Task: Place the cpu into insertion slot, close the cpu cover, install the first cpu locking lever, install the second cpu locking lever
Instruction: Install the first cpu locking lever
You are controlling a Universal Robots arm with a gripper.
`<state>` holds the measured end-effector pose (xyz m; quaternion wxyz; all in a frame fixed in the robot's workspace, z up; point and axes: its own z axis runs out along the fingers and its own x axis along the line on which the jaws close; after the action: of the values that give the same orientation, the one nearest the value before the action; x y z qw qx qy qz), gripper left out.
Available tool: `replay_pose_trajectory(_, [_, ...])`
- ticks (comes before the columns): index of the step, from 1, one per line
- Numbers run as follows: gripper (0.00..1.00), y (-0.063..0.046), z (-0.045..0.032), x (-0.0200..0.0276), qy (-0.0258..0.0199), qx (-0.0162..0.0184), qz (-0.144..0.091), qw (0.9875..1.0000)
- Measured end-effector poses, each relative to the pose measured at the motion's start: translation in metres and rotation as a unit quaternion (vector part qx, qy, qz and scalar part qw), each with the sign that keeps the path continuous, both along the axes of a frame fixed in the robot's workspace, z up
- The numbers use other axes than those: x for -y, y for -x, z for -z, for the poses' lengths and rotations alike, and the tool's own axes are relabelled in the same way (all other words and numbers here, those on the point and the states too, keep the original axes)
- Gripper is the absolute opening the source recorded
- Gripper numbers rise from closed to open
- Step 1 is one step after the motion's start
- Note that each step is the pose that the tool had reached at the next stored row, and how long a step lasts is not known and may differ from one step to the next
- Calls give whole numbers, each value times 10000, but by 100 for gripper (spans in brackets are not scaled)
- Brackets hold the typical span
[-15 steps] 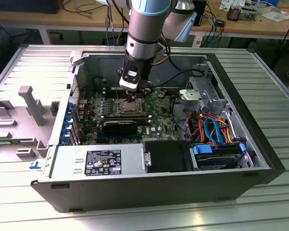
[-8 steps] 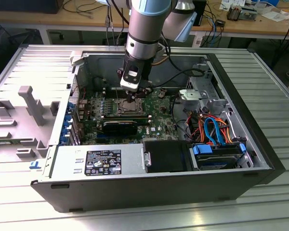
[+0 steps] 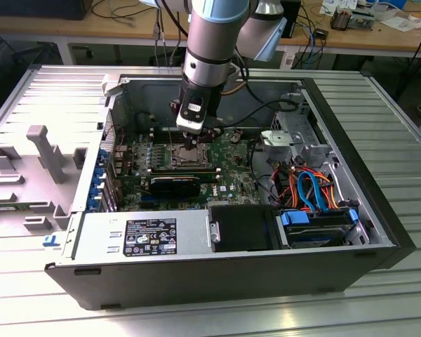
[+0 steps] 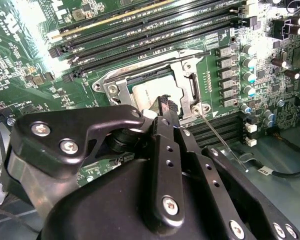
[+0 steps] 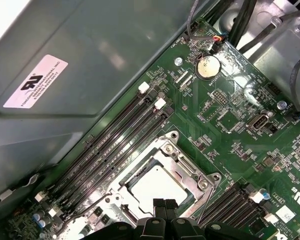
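The cpu [image 4: 149,93] [image 5: 152,185] lies flat in the insertion slot [image 3: 194,157] on the green board, its silver top showing. The cpu cover [image 4: 187,67] [image 5: 179,159] lies down around it as a silver frame. My gripper [image 3: 196,139] [image 4: 165,106] [image 5: 164,204] hangs straight over the socket, with its black fingers pressed together and nothing between them. One thin wire locking lever [image 4: 222,142] sticks out loose from a corner of the socket. Another lever [image 5: 85,207] runs along the socket's other side.
Long black memory slots [image 5: 115,145] flank the socket. A black fan shroud [image 3: 174,186], the grey power supply [image 3: 147,235] and a drive with blue and orange cables [image 3: 316,210] fill the front of the case. Case walls [image 3: 379,182] enclose everything.
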<state>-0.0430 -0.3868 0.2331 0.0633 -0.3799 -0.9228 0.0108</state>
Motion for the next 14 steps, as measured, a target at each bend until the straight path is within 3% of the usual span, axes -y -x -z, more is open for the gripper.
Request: replay_pose_trajectory(14, [11, 0, 0, 0, 0, 0, -139, 9999])
